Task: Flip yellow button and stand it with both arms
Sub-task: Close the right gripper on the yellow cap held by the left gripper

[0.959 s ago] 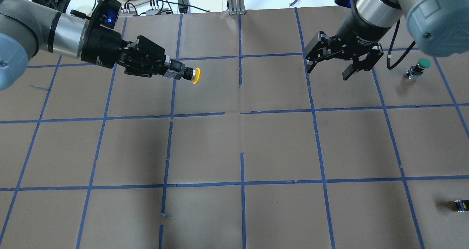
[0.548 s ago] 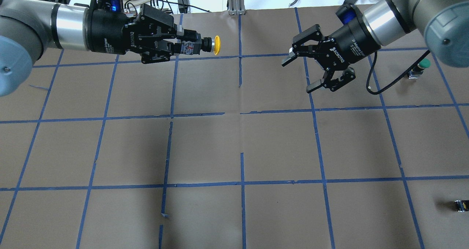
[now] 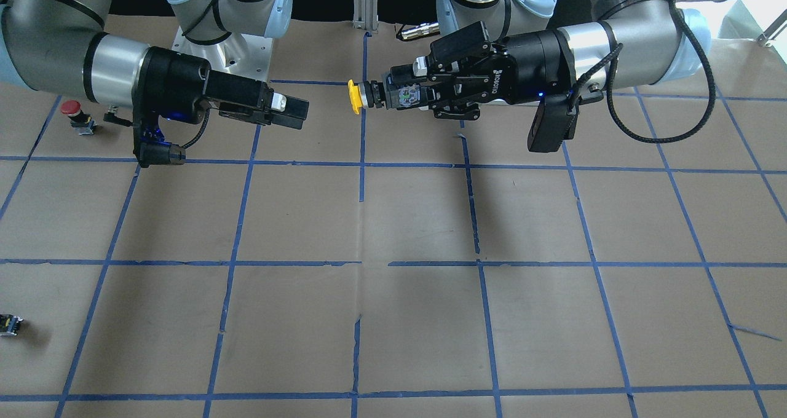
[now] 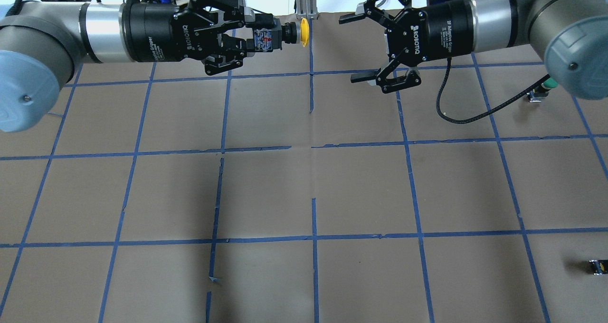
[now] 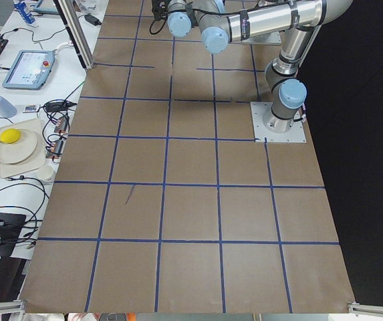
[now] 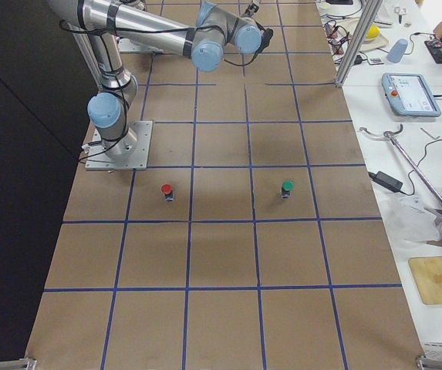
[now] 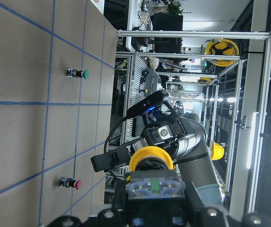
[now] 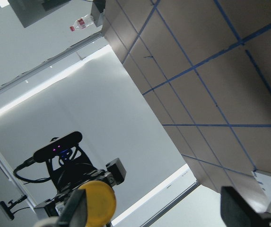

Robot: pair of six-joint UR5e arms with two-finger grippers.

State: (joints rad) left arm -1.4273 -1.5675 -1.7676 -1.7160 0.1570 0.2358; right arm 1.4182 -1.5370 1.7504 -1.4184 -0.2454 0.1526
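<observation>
The yellow button (image 4: 305,32) is held level in the air over the table's far middle, its yellow cap pointing at the right arm. My left gripper (image 4: 256,37) is shut on its black-and-grey body. In the front view the same gripper (image 3: 403,95) holds the button (image 3: 354,96). My right gripper (image 4: 354,48) is open, jaws spread wide, level and facing the cap with a short gap between them. The front view shows the right gripper (image 3: 300,110) edge-on. The cap shows just below the middle of the left wrist view (image 7: 150,159) and low in the right wrist view (image 8: 96,203).
A green-capped button (image 4: 546,84) stands at the far right of the table. A red-capped button (image 3: 72,110) stands near the right arm's base. Its body shows at the near right edge of the top view. Blue tape grids the brown table (image 4: 313,180).
My left gripper rose and moved right and farther back with the button, levelling out. My right gripper swung round to face left toward the cap and stayed open.
</observation>
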